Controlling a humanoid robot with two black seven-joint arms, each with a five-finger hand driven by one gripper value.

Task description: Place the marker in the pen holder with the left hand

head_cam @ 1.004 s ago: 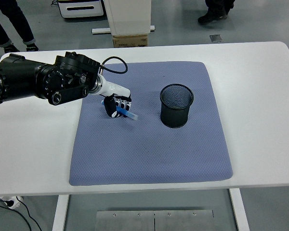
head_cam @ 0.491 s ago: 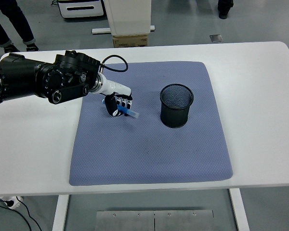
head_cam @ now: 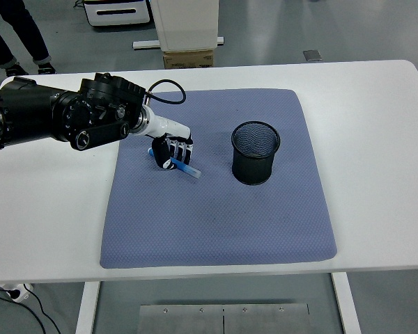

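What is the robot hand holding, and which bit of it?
The left hand holds a blue marker. Its fingers wrap one end; the other end sticks out toward the black mesh pen holder.

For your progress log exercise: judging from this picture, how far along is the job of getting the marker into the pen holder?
Done: the left hand has closed on the blue marker, whose tip sticks out to the lower right above the blue mat. In hand: carrying it, with the hand left of the black mesh pen holder. Left: moving over the holder, which looks empty, and dropping the marker in.
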